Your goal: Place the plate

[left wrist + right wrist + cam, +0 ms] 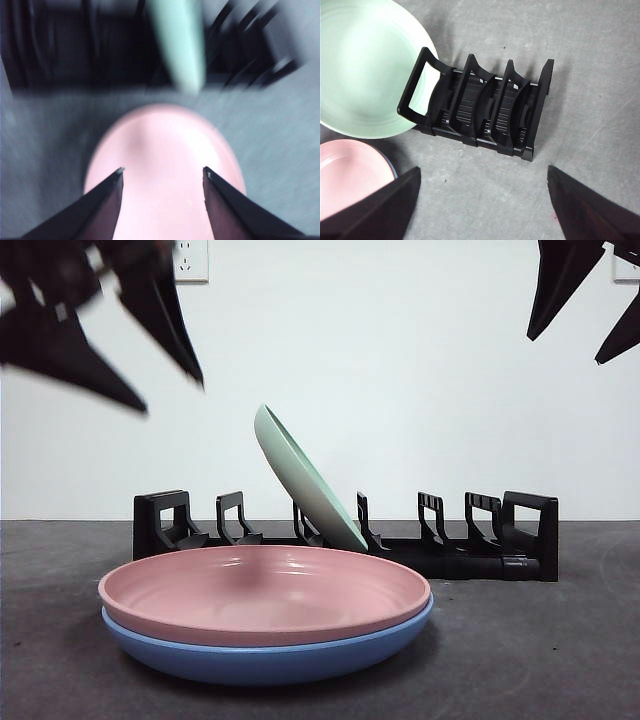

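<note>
A grey table held a black rack (350, 535) with a green plate (305, 480) leaning in a slot. Just before the rack, the pink plate (265, 592) lay stacked on a blue plate (270, 658), probably awaiting racking. The left gripper (162, 172) hung above it, jaws spread and empty; the right gripper (482, 172) waited over the rack, likewise spread.

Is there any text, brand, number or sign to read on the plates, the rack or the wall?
None can be read.
Pale green plate, pink plate, blue plate: no print shows.
Black plastic dish rack: no label shows.
White wall socket: no lettering is readable.
The left wrist view is too blurred to tell.
</note>
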Controlling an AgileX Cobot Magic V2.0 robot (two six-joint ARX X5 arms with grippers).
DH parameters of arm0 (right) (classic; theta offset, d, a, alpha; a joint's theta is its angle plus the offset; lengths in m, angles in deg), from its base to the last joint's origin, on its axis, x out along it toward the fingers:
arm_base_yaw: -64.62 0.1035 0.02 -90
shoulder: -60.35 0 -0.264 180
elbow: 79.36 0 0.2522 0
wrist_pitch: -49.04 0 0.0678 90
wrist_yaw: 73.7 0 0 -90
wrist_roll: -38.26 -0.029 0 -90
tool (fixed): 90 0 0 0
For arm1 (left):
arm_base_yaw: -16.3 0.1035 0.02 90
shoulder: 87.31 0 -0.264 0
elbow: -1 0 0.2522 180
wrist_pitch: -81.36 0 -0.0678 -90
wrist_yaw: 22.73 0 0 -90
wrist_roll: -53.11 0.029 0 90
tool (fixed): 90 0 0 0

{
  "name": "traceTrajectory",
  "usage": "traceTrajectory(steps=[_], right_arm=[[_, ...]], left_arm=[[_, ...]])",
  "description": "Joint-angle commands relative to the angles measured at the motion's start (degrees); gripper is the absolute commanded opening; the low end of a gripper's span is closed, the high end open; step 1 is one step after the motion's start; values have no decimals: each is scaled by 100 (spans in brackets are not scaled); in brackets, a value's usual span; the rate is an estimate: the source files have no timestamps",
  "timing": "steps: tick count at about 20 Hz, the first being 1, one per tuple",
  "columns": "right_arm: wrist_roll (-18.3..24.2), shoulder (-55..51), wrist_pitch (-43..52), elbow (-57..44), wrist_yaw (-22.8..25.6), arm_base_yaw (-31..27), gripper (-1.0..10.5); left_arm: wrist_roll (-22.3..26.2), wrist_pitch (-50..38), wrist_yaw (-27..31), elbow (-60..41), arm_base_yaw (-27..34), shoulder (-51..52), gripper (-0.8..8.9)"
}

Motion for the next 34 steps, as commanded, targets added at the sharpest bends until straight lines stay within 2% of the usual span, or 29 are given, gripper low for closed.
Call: traceTrajectory(steps=[1, 4, 7, 9, 12, 14, 16, 21, 24, 28, 34], right_arm=[[68, 42, 61, 120, -4, 24, 403], [50, 42, 59, 120, -39, 39, 403], [7, 85, 85, 120, -205, 326, 402], [-81, 208, 199, 122, -229, 584, 400], [-557, 682, 317, 376, -935, 925, 335], [-737, 1193, 175, 925, -1462, 1130, 335], [-756, 1779, -74, 1703, -1698, 1360, 335], [-750, 3220, -723, 3705, -1698, 1976, 335], [-841, 3882, -785, 4452, -1488, 2225, 335], [-922, 4503, -785, 4894, -1309, 2389, 334], [-1012, 4977, -658, 4911, -1102, 2492, 299]], left_arm=[[382, 387, -7, 348, 101, 205, 252], [815, 1231, 42, 872, 273, 616, 252], [1591, 1773, 645, 1408, 470, 1086, 252], [1875, 1971, 942, 1648, 625, 1335, 252], [1893, 2398, 966, 1788, 837, 1661, 252], [1814, 2693, 966, 1788, 879, 1818, 252], [1674, 2879, 966, 1788, 883, 1915, 252], [1596, 3001, 966, 1788, 883, 1998, 252], [1598, 3025, 966, 1788, 883, 1998, 251], [1600, 3016, 966, 1788, 883, 1998, 251], [1744, 3008, 966, 1788, 883, 1998, 251]])
